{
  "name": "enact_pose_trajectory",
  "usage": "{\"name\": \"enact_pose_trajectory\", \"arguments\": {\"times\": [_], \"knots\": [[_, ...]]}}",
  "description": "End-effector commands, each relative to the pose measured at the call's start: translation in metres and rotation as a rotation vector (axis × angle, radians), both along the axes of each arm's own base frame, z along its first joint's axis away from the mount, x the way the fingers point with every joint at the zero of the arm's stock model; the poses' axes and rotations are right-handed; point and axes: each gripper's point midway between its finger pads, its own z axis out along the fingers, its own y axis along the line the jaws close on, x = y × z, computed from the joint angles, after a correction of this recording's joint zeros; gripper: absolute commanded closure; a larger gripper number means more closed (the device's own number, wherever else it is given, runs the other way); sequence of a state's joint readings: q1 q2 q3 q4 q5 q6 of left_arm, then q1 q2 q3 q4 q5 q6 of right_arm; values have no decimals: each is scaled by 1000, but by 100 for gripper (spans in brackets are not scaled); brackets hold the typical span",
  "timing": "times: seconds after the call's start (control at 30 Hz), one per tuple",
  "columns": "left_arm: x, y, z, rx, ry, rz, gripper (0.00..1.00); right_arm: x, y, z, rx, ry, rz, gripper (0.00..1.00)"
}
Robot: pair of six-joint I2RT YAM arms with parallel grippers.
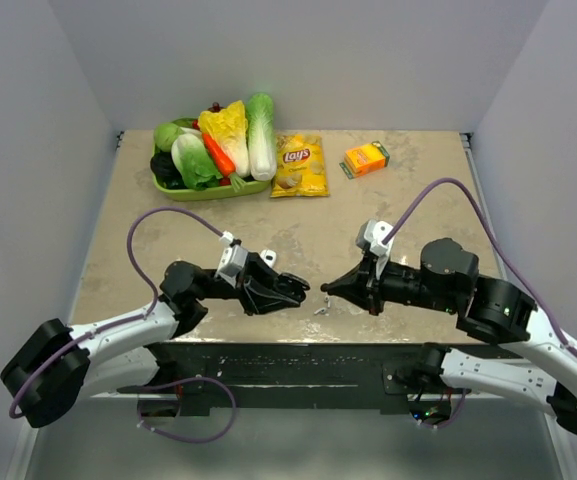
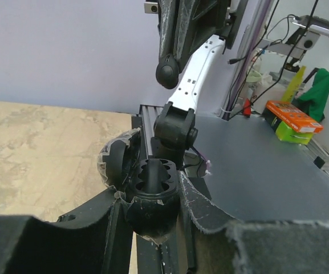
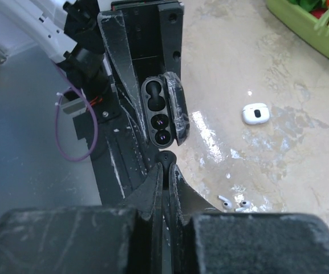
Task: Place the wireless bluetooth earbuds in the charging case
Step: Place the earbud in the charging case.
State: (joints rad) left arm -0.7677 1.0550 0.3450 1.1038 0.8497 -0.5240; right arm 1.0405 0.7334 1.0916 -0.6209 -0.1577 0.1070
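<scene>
Right wrist view showed my right pincer (image 3: 163, 166) closed narrow on one tiny black rounded earbud (image 3: 164, 156), held just at 6 o'clock of the open black plastic charging case (image 3: 158, 111). My left pincer (image 2: 150, 200) gripped that case, cavities facing the bud. Risk assessed: the bud was pinched at the very fingertips. Slight misalignment with a cavity, or early release, would drop it to the beige marbled table (image 3: 267, 160).
</scene>
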Motion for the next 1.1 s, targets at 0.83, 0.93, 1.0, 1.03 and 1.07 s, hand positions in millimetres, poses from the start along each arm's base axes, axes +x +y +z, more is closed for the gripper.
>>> {"name": "enact_pose_trajectory", "arguments": {"times": [0.83,0.93,1.0,1.03,1.07], "knots": [[0,-5,24,-20,-52,-40,100,0,42,5,-12,-25,113,100],[-1,-5,24,-20,-54,-46,100,2,44,1,-24,-26,112,100],[-2,-5,26,-27,-58,-51,100,3,46,0,-30,-29,112,100],[-3,-4,25,-26,-55,-51,100,4,46,0,-29,-29,107,100],[-3,-4,25,-29,-54,-52,100,5,46,-1,-31,-30,102,100]]}}
